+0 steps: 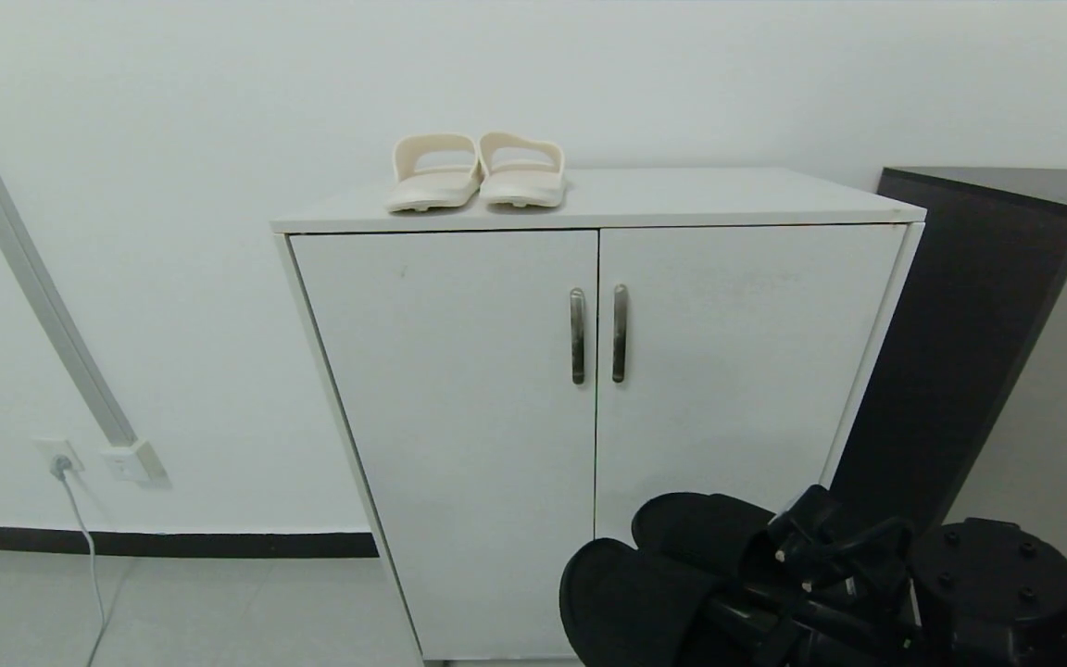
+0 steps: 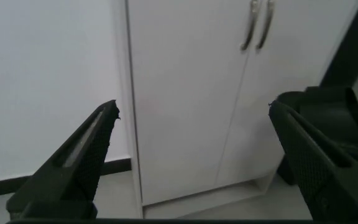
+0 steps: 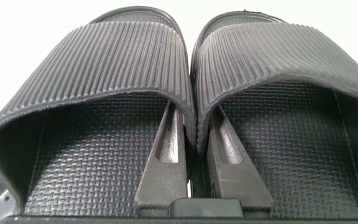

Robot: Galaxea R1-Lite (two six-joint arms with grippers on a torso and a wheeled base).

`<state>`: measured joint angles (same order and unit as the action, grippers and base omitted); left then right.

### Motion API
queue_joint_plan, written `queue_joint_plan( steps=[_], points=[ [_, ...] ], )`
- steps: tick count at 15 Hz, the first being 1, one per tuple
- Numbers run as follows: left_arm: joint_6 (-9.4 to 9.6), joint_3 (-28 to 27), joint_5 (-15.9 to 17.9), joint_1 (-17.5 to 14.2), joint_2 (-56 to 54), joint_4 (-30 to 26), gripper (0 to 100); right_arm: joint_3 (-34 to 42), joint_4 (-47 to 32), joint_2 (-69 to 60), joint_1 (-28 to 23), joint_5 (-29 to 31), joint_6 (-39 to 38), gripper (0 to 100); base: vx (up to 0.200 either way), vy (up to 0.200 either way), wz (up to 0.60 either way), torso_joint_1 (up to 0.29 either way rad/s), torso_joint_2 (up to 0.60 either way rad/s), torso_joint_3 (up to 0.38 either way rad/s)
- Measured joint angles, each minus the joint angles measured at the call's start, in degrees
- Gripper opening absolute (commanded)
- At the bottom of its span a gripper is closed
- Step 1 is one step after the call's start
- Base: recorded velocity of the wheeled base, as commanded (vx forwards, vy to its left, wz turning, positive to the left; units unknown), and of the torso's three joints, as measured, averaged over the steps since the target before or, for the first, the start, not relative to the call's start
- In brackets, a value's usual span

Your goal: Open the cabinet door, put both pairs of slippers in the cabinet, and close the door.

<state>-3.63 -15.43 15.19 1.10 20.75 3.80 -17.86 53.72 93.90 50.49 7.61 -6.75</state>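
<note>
We see the right claw (image 3: 194,118) holding the black slippers (image 1: 645,593) tight: 1 finger (image 3: 163,168) sits inside each shoe & the 2 inner sides are pinched btwn the fingers, so this claw is narrow. The 2 shoes lie side by side, touching, & stick out in front of the claw. This claw is low down, in front of the bottom of the right door (image 1: 737,371) of the white cabinet (image 1: 682,195), w/ the shoes near the door. The right door & the left door (image 1: 459,417) are both shut. The 2 handles (image 1: 577,335) are up above the right claw & a bit to its left, right next to each other. The cream slippers (image 1: 445,185) are way up above that claw & more to its left, on top of the cabinet, side by side & touching. The left claw (image 2: 192,109) is wide open w/ nothing in it. The cabinet stands in front of it, well apart, & the black slippers are off to its right. A dark cabinet (image 1: 960,324) stands to the right of the right claw, next to the white one. Far to that claw's left, low on the wall, is a plug socket (image 1: 59,456) w/ a grey cord (image 1: 84,547).
</note>
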Motion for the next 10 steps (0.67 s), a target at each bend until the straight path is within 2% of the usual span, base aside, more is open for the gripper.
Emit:
queue_joint_plan(
  steps=[4, 6, 8, 10],
  points=[
    [1.96, -0.6, 2.4, 0.7, 14.1, 11.3, 100, 0.0, 0.0, 0.1, 0.2, 0.1, 0.0, 0, 0.000, 0.000, 0.00, 0.000, 0.00, 0.000],
    [2.22, -0.8, 3.3, 3.3, 22.1, 18.6, 100, 0.0, 0.0, 0.1, 0.3, 0.2, 1.0, 0, 0.000, 0.000, 0.00, 0.000, 0.00, 0.000],
    [1.23, -1.5, 3.5, 10.1, 29.0, 24.6, 100, 0.2, 0.4, 0.0, 0.4, 0.1, 1.5, 0, 0.000, 0.000, 0.00, 0.000, 0.00, 0.000],
    [-0.88, -4.0, 3.2, 17.1, 35.0, 28.2, 100, 0.3, 1.1, -0.1, 0.3, 0.0, 1.2, 0, 0.000, 0.000, 0.00, 0.000, 0.00, 0.000]
  ],
)
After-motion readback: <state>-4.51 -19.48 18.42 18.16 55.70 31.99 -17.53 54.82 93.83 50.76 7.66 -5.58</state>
